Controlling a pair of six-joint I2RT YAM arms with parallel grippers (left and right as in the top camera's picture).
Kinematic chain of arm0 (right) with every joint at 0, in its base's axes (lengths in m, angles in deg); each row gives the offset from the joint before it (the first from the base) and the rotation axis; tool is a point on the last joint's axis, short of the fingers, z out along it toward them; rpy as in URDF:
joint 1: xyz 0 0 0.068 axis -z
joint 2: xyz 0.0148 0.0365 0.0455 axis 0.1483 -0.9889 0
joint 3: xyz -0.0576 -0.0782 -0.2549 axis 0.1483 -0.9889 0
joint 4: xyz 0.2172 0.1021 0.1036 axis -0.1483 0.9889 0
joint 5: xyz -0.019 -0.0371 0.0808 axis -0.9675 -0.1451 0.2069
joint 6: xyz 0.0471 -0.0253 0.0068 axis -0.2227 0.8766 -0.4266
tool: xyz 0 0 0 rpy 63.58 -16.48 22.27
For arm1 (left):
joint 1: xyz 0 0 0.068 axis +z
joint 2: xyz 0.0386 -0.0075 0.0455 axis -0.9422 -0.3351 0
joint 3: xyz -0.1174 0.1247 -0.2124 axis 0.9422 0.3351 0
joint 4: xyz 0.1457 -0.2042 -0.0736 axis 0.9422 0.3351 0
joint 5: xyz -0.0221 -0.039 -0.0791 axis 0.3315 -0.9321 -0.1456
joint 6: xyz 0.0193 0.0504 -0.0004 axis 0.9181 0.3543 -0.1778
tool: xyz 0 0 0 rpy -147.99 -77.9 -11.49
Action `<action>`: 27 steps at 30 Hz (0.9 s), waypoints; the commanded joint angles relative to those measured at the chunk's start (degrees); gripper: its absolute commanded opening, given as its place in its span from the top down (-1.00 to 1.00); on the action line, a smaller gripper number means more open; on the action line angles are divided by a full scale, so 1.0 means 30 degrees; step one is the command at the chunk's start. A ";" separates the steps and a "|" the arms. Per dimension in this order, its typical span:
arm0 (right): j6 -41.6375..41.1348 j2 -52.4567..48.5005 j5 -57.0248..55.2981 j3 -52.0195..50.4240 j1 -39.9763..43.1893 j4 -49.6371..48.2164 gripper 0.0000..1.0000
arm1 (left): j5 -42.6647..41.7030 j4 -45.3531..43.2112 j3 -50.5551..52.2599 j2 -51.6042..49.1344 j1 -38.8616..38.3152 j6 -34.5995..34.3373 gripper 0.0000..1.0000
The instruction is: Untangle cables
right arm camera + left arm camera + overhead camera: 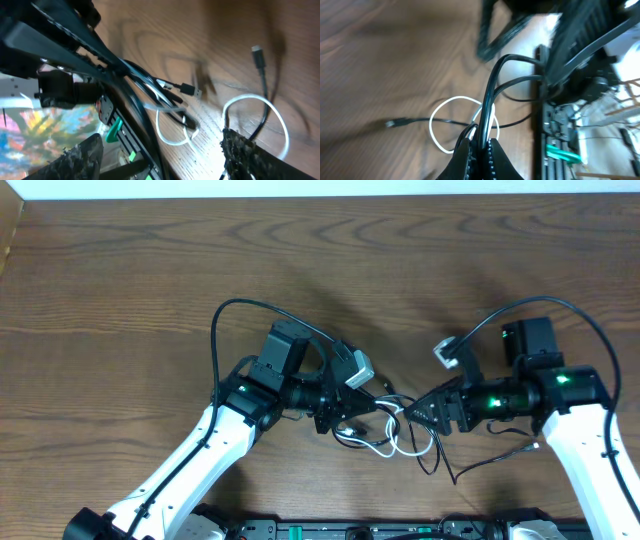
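Seen from above, two white-and-black robot arms reach toward each other over a dark brown wooden table. A small knot of thin cables hangs in the air between them, near the front edge. The knot holds one white cable, curled into loose overlapping loops, with several black strands threaded through and over it. One long black cable trails out of the knot to the right, toward the base of the right arm. The left gripper is at the left side of the knot. Its wrist camera shows its two fingers pinched together on a bunch of the cables. A pair of black strands rises out of the grip and bends away to the right. The white cable also runs into the pinch and forms a round loop hanging in the air just beyond the fingers. Another black strand hangs across that loop and ends at the left in a small plug. The right gripper is at the right side of the knot, jaws spread wide with nothing clamped between them. In its wrist view a white loop hangs beside its right finger. A black strand crosses that loop and ends in a pale plug. A flat black plug hangs in the air nearby.
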 commanded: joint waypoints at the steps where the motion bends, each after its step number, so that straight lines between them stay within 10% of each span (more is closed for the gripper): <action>1: 0.0546 0.0095 0.0663 -0.0940 -0.0568 -0.0648 -0.47 | -0.2324 -0.0022 -0.0117 -0.0095 0.0007 0.0743 0.85; 14: -0.1042 0.0095 0.0816 -0.2208 -0.1078 -0.3526 -0.52 | -0.2426 -0.0029 -0.0117 -0.0095 -0.1392 0.0729 0.85; 20: -0.0947 0.0095 -0.0568 -0.2215 -0.1734 -0.3985 0.09 | -0.2433 -0.0022 -0.0117 -0.0087 -0.1523 0.0648 0.85; 27: -0.1173 0.0095 -0.1632 -0.2215 -0.1727 -0.5690 0.17 | -0.2433 -0.0015 -0.0117 -0.0087 -0.1523 0.0138 0.85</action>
